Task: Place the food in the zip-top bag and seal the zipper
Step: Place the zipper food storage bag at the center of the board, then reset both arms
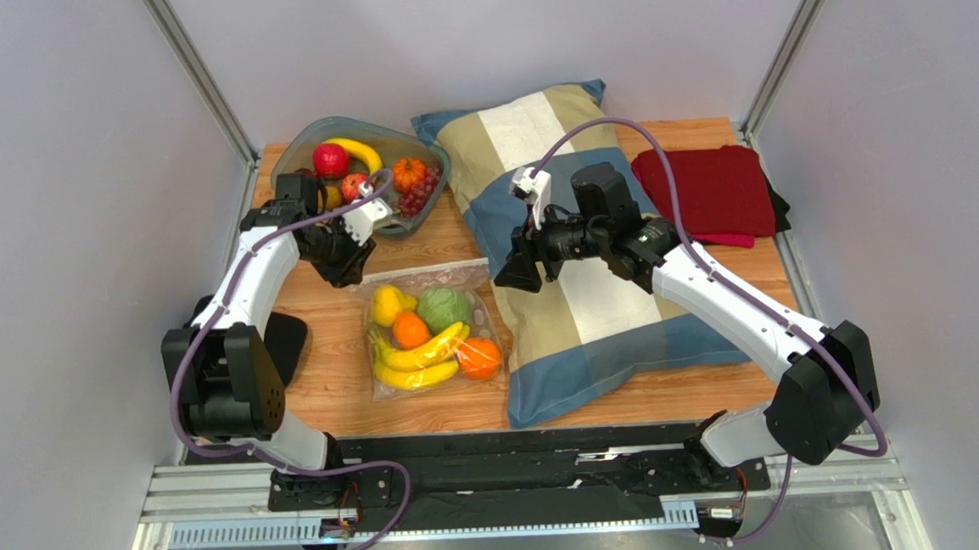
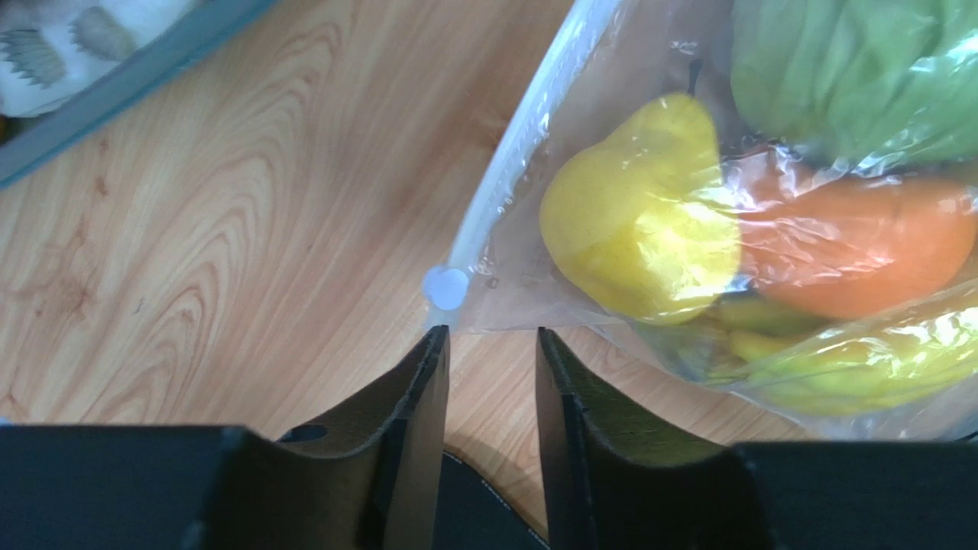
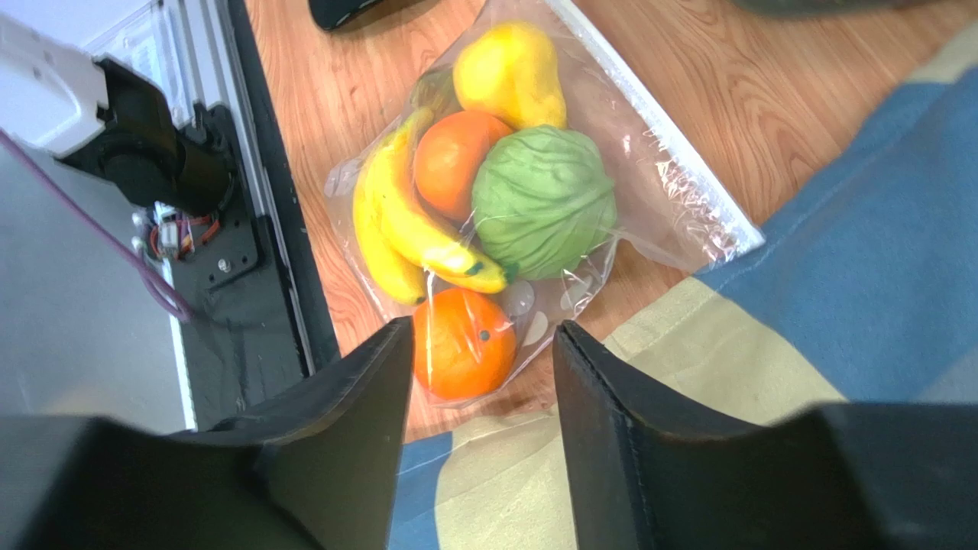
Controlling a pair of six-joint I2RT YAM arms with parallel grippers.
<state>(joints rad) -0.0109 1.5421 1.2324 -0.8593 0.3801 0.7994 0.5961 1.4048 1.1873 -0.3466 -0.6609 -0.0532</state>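
Top external view. Left gripper hangs over the light wooden tabletop. The clear dotted zip-top bag lies flat just beside it, on its right. Inside the bag I count a yellow toy pear, a green toy cabbage, two toy oranges and yellow toy bananas. Just beyond this gripper stands the grey plastic bowl, holding red toy apples and dark red toy grapes among other pieces. Right gripper hangs above the blue-and-cream striped pillow, with the bag just to its left. A folded dark red cloth lies well off to its right.

Left wrist view. Jaws stand parted by a narrow gap, with nothing between them. The white zipper strip runs away from one fingertip. Its rounded end sits just ahead of that tip; I cannot tell whether they touch. Pear, one orange and cabbage lie ahead and to the right of the tool, behind the film. I cannot tell whether the strip is pressed shut.

Right wrist view. Jaws stand wide apart and empty. The bag lies below and ahead of the tool, clear of the fingers, its near orange framed between them. The pillow lies under and to the right of the tool.
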